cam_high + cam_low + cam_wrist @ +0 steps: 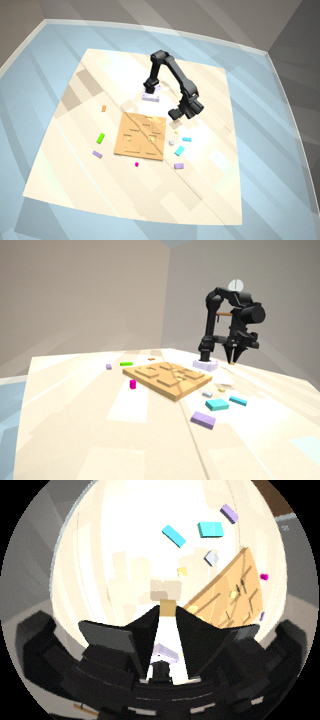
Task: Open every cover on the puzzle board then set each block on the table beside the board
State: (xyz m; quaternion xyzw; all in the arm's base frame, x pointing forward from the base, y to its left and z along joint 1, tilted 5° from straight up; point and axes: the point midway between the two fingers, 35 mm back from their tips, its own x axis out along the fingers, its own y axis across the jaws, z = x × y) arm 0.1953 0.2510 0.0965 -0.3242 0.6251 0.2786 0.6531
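My gripper (232, 362) (167, 608) is shut on a small tan-yellow block (232, 363) (168, 609), held above the table beyond the board's right edge in the top view. The wooden puzzle board (119, 139) (165, 390) (235, 572) lies flat, with several raised covers and open recesses. One small yellow piece (128, 138) shows at the left-middle recess, another yellow piece (152, 139) (179, 379) (233, 594) at the right-middle one. Whether either is loose I cannot tell. A yellow block (176, 132) (221, 389) (182, 571) lies on the table right of the board.
Right of the board lie a grey block (171, 142), a blue block (187, 139), a teal block (179, 150) and a purple block (179, 165). A magenta block (136, 164) is in front. Orange (103, 108), green (100, 138) and purple (97, 154) blocks lie left.
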